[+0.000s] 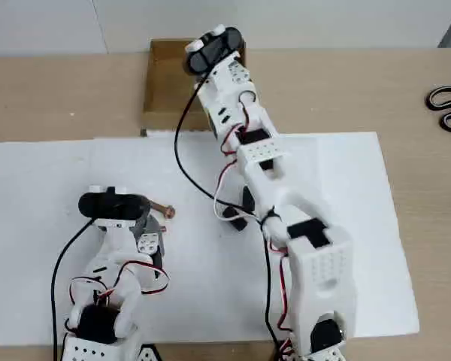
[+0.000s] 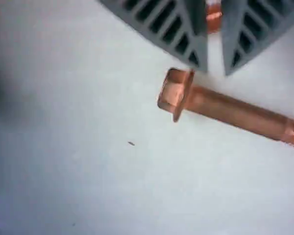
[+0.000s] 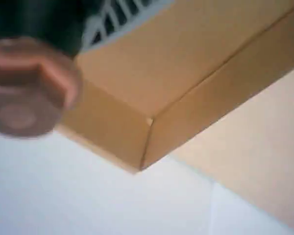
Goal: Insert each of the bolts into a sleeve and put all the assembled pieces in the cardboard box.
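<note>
A: Left pincer (image 2: 214, 64) state?
B: Can't be told. It is held just beside a bolt (image 2: 225, 110) lying flat on the white sheet (image 1: 52, 188), left of the bench's middle.
A: Right pincer (image 1: 203, 60)?
B: Clamped on a copper piece (image 3: 24, 88), held at the box (image 1: 161, 83) by the bench's far edge.

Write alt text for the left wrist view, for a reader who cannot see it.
A copper bolt lies on a white sheet, its flanged head in full view and its shank running out of frame. The gray gripper hangs close by the bolt's head.
</note>
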You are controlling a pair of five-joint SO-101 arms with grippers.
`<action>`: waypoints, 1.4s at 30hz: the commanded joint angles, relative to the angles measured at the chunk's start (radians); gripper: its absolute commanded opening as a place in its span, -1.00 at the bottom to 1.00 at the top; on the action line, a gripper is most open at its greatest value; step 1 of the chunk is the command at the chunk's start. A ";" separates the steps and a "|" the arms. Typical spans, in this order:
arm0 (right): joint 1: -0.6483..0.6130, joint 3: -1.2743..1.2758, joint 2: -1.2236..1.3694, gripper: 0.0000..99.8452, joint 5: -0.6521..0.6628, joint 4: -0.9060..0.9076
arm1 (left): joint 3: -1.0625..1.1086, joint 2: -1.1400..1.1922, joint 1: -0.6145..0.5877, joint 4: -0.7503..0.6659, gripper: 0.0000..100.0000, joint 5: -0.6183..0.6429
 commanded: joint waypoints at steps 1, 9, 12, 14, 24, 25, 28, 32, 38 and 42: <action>-0.019 -0.149 0.010 -0.99 0.008 0.004 | -0.005 -0.009 0.005 -0.023 -0.99 -0.002; -0.038 -0.184 0.013 -0.61 0.009 0.223 | -0.005 -0.009 0.005 -0.021 -0.99 0.000; -0.038 -0.212 0.012 -0.46 0.009 0.302 | -0.005 -0.009 0.005 -0.021 -0.99 0.000; -0.038 -0.242 0.012 -0.47 0.009 0.334 | -0.005 -0.009 0.005 -0.021 -0.99 0.000; -0.044 -0.381 -0.119 -0.49 0.003 0.621 | -0.005 -0.009 0.005 -0.021 -0.99 0.000; -0.044 -0.381 -0.147 -0.49 0.003 0.680 | -0.005 -0.009 0.005 -0.021 -0.99 0.000; -0.054 -0.381 -0.234 -0.49 0.003 0.860 | -0.005 -0.009 0.005 -0.021 -0.99 0.000; -0.059 -0.381 -0.320 -0.49 0.002 1.055 | -0.005 -0.009 0.005 -0.021 -0.99 0.000; -0.058 -0.381 -0.389 -0.49 -0.075 1.363 | -0.005 -0.009 0.005 -0.021 -0.99 0.000; -0.059 -0.381 -0.426 -0.49 -0.167 1.604 | -0.007 -0.009 0.005 -0.021 -0.99 0.000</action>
